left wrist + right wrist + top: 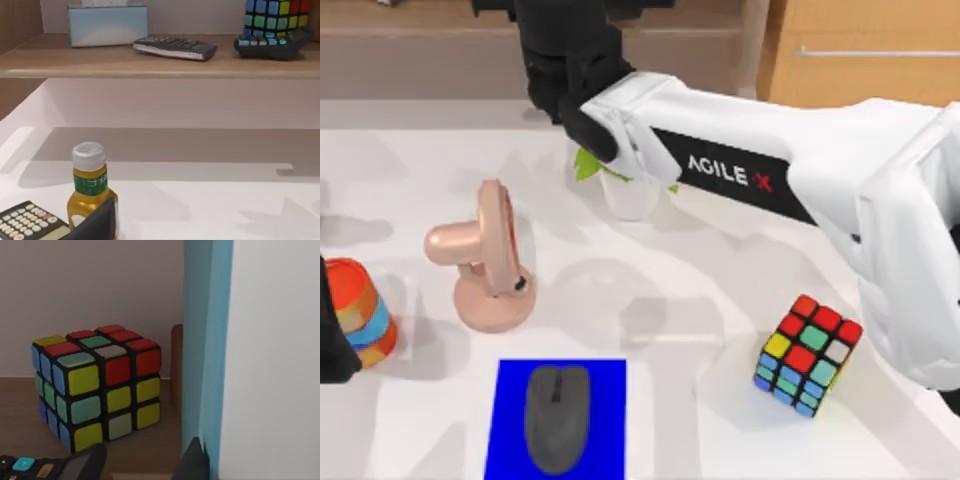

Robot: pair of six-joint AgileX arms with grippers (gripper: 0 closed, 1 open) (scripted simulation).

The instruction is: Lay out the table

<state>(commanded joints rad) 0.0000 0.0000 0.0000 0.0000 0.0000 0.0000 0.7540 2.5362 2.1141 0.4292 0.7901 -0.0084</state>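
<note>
The right arm (pixel 770 175) reaches from the right edge of the top view across the surface (pixel 720 280) toward the back shelf (pixel 420 45); its tool (pixel 560 75) sits at the far end of the arm, over the shelf edge; whether its fingers are apart or together cannot be told. Directly below and just nearer than the tool stands a white pot (pixel 632 195) with green leaves (pixel 588 163), partly covered by the arm. Nearer still and to the left of the tool stands a pink fan (pixel 485 260); a blue mat (pixel 558 420) lies at the near edge, with a grey mouse (pixel 557 415) on it. Under the arm's elbow, well apart from the tool, a cube (pixel 807 353) rests on the surface. A striped cup (pixel 360 312) stands at the left edge, beside a dark part of the left arm (pixel 332 340).

In the right wrist view a second cube (pixel 97 385) stands on the shelf ahead of the tool, beside a blue box (pixel 205 350); a calculator corner (pixel 35 467) shows close by.

In the left wrist view a bottle (pixel 90 192) and a calculator (pixel 30 222) stand close ahead of the left tool; the state of its fingers cannot be told. Farther off, the shelf (pixel 160 62) carries a tissue box (pixel 107 22), a remote (pixel 175 47) and a cube behind a dark keypad device.
</note>
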